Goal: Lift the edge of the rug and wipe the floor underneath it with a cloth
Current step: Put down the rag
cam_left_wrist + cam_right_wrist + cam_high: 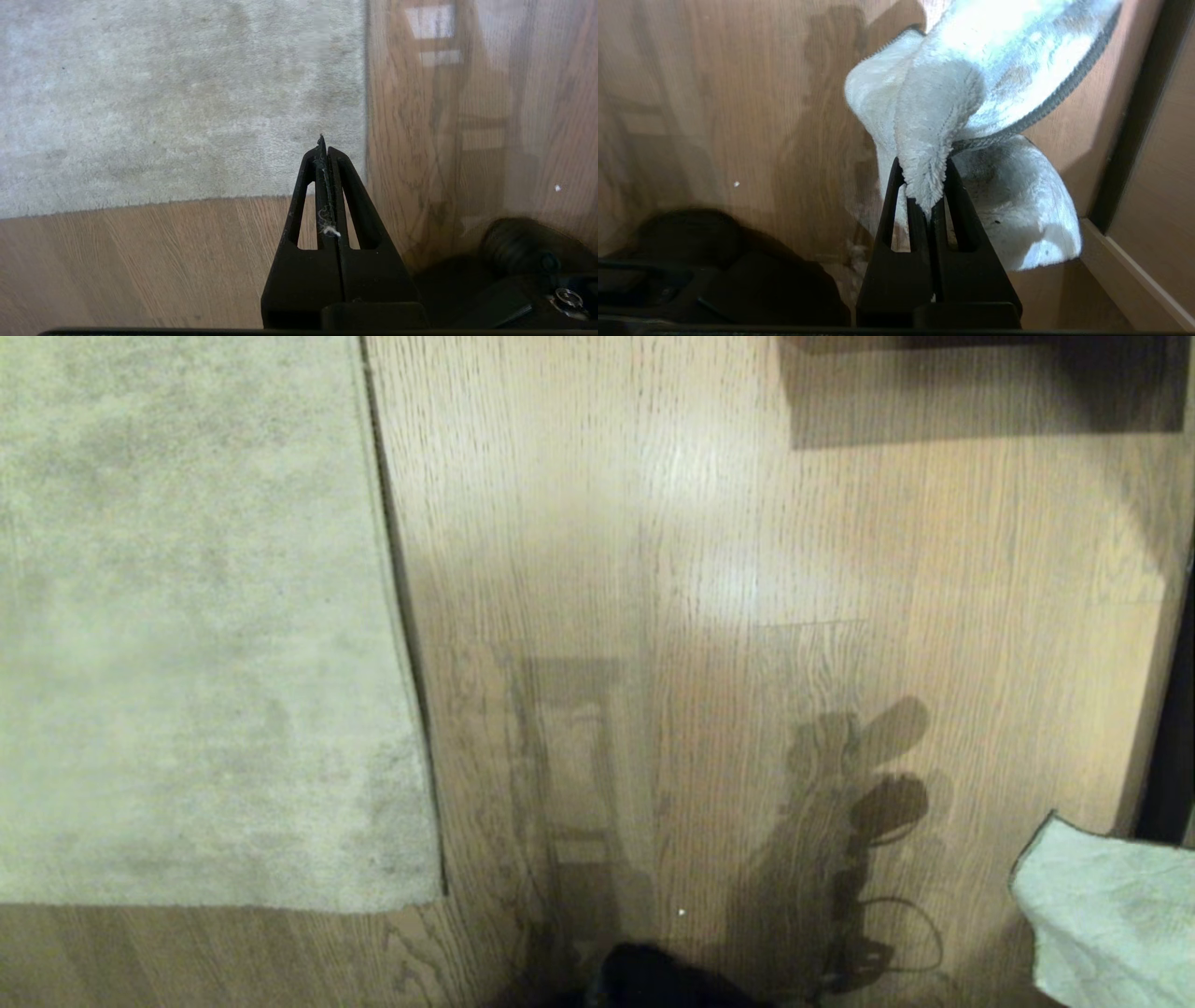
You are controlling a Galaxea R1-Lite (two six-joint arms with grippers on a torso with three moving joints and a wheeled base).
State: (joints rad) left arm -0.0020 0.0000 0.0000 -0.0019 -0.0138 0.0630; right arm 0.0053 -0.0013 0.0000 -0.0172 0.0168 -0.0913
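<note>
Right gripper: jaws pinching cloth. Left gripper: jaws pressed together, empty, rug edge just beyond, floor beneath.

A mottled grey-beige rug lies flat on the floor, light brown wood-grain planks with a slight sheen. The rug edge runs straight to a corner at the rug's near right. The cloth, pale blue-green with dark stitched edging, hangs bunched and folded above the floor, well right of the rug.
</note>
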